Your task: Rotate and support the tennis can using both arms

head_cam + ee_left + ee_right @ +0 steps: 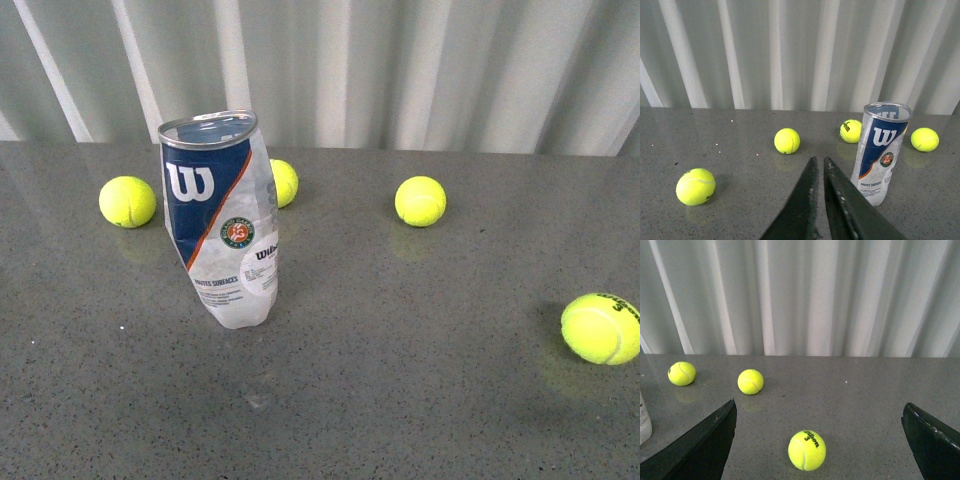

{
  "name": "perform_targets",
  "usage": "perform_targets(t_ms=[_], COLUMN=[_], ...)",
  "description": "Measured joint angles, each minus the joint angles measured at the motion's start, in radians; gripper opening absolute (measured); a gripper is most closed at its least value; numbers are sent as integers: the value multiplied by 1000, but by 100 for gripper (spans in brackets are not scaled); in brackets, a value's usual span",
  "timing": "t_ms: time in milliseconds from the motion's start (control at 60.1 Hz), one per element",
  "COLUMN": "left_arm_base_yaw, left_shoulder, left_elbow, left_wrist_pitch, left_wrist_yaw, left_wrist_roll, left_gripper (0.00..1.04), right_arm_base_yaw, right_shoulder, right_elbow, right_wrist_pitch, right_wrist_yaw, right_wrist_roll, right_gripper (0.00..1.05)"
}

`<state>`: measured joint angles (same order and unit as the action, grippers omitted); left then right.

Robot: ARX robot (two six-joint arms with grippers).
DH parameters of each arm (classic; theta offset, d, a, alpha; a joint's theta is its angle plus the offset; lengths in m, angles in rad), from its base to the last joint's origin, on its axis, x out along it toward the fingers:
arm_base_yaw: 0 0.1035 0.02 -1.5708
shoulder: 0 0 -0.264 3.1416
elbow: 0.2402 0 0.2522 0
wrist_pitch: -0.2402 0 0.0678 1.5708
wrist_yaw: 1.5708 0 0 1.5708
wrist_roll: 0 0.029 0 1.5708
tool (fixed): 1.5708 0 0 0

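Note:
The tennis can (224, 222) stands upright on the grey table, open silver rim on top, dented clear tube with a navy-and-white label and an orange stripe. It also shows in the left wrist view (880, 152), and a sliver of its base in the right wrist view (644, 421). Neither arm shows in the front view. My left gripper (819, 161) is shut and empty, its tips a short way off the can's lower side. My right gripper (818, 412) is open wide and empty, with a tennis ball (807, 450) lying between its fingers on the table.
Loose tennis balls lie on the grey table (400, 380): one at the left (127, 201), one behind the can (284, 182), one at mid-back (420, 200), one at the right edge (601, 327). A white corrugated wall (400, 70) closes the back.

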<state>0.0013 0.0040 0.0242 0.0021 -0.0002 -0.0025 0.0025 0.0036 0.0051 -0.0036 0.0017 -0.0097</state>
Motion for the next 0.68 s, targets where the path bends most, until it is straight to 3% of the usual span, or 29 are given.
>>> perform_targets(t_ms=[150, 416, 683], left_arm_base_yaw=[0, 0, 0], left_shoulder=[0, 0, 0], left_elbow=[0, 0, 0], left_wrist_pitch=[0, 0, 0], left_wrist_yaw=[0, 0, 0], left_wrist_roll=[0, 0, 0], left_gripper=[49, 98, 98], right_arm_base_yaw=[0, 0, 0], right_shoulder=[0, 0, 0], right_elbow=[0, 0, 0], right_wrist_pitch=[0, 0, 0], right_wrist_yaw=[0, 0, 0], right_wrist_roll=[0, 0, 0], right_gripper=[98, 98, 98])
